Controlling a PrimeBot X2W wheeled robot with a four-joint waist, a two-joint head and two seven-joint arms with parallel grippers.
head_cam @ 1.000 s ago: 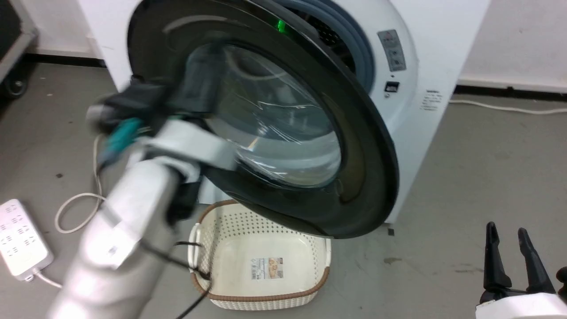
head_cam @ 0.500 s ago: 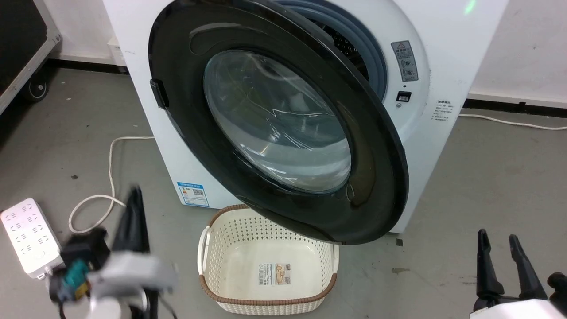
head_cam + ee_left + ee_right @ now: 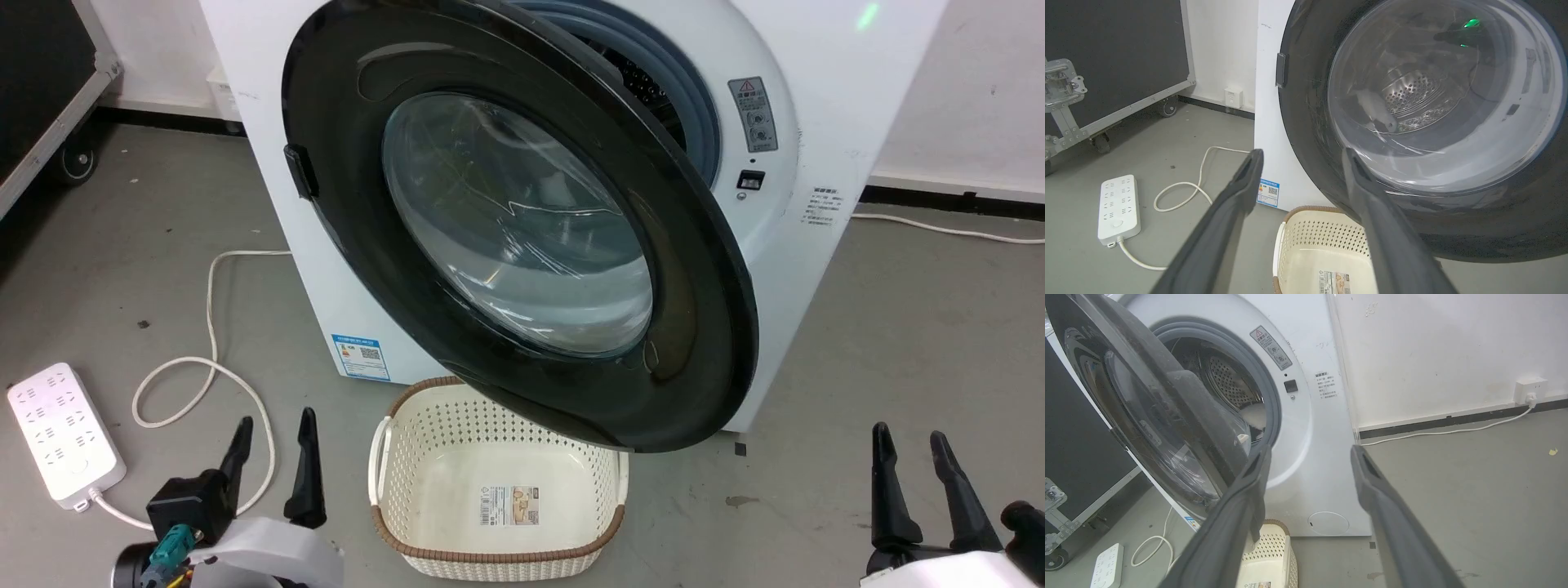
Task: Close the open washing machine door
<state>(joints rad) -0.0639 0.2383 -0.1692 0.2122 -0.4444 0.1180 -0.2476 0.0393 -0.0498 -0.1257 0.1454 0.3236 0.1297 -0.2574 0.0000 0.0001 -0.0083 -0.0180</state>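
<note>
The door (image 3: 522,229) is hanging ajar, free edge nearer the right pincer (image 3: 907,431); it and the left pincer (image 3: 276,416) are gaping, empty.

We take this for a lab or test room: a washing machine (image 3: 824,98) on bare grey floor (image 3: 898,327), a power strip (image 3: 61,437) lying loose, a wheeled black equipment case (image 3: 1114,53) beside a plain white wall (image 3: 1433,355).
</note>
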